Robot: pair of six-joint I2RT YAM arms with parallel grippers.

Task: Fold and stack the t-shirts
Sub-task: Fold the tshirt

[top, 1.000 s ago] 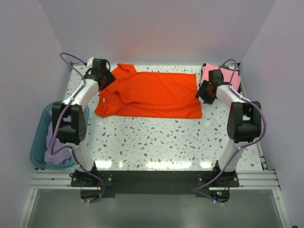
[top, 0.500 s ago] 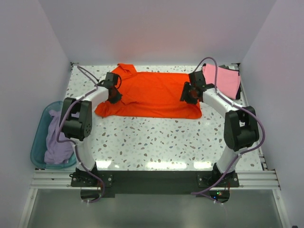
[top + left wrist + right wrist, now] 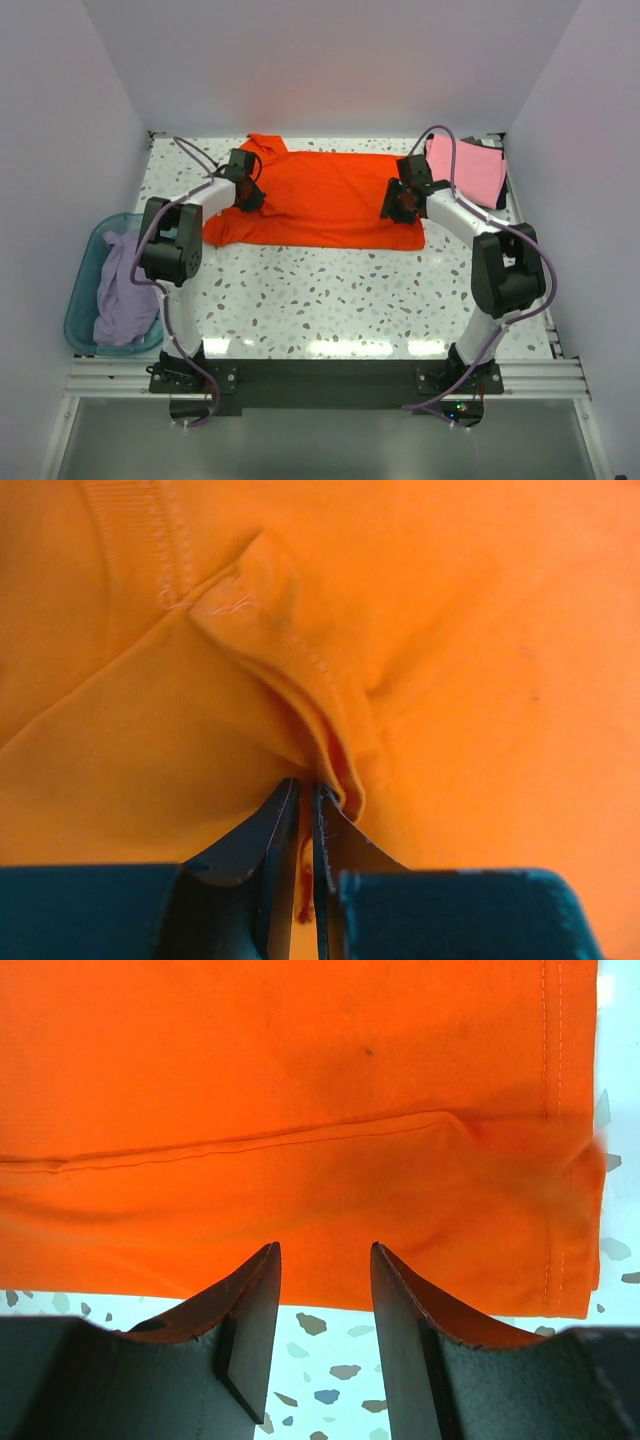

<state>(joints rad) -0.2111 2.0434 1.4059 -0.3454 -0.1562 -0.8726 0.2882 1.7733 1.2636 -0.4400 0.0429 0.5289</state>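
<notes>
Bright orange-red cloth t-shirt (image 3: 330,200) lay flat at far side of speckled table (image 3: 330,290). Left gripper (image 3: 305,785) pressed together, pinching shirt fold. Right gripper (image 3: 322,1250) spread over shirt's near hem edge.

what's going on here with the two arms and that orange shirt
Both arms are working on the orange-red t-shirt, which lies spread on the table. The left gripper is pinched shut on a fold of cloth at the collar end. The right gripper is open, low over the shirt's edge at the hem end. A pink t-shirt lies at the far right, and a lavender t-shirt sits bunched in the teal basin.
</notes>
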